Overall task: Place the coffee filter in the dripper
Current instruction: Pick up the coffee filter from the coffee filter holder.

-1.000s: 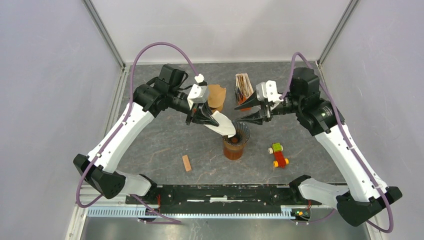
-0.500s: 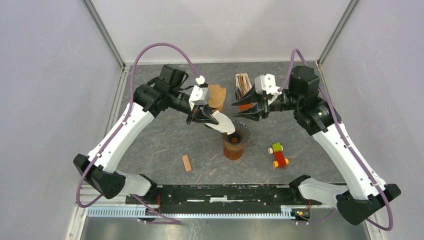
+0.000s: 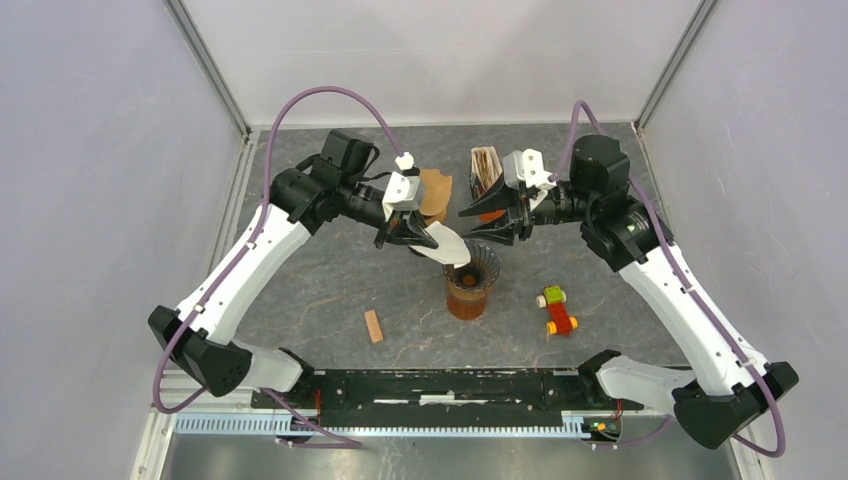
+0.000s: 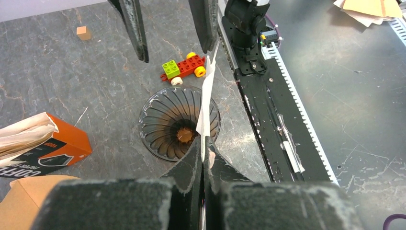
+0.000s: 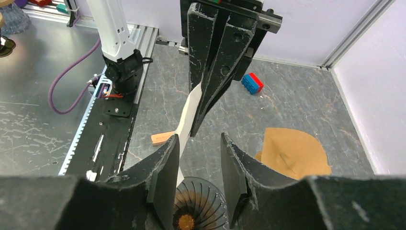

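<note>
My left gripper [image 3: 418, 239] is clamped on the flat-folded white coffee filter [image 3: 449, 252], whose free end hangs over the ribbed dripper [image 3: 483, 266] atop its cup. My right gripper [image 3: 468, 226] waits just beside it, jaws partly apart and holding nothing. I judge the paper must go in tip first, aimed at the centre hole, with the right jaws spreading the fold so it seats against the ribs; a careless push could tip the cup. The dark stone-patterned table [image 3: 320, 285] also carries an orange filter box [image 3: 487, 176], a brown filter [image 3: 435, 190], a wooden block [image 3: 373, 326] and a toy car [image 3: 556, 310], inside pale walls [image 3: 100, 150].
</note>
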Action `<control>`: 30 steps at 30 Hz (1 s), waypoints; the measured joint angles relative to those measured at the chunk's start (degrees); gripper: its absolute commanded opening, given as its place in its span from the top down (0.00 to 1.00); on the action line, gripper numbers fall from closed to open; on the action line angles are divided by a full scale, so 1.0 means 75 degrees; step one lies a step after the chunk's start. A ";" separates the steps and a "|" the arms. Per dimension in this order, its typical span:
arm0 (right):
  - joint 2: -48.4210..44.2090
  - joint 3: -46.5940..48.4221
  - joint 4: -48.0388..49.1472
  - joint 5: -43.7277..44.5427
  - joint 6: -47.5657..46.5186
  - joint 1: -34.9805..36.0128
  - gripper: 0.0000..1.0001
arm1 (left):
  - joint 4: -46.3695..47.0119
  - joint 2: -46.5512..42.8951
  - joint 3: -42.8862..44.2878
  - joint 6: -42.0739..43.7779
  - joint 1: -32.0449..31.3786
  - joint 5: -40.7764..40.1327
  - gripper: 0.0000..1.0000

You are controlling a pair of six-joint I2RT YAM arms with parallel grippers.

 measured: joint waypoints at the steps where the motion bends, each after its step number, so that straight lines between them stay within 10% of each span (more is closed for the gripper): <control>1: 0.0000 -0.0026 0.0009 -0.0023 0.0023 0.0003 0.57 | 0.0000 0.0012 0.0000 0.0000 0.0000 -0.0020 0.98; 30: 0.0023 -0.0423 0.0169 0.0245 0.0052 0.0137 0.58 | 0.0289 0.0041 0.0006 -0.0204 -0.0035 -0.0236 0.98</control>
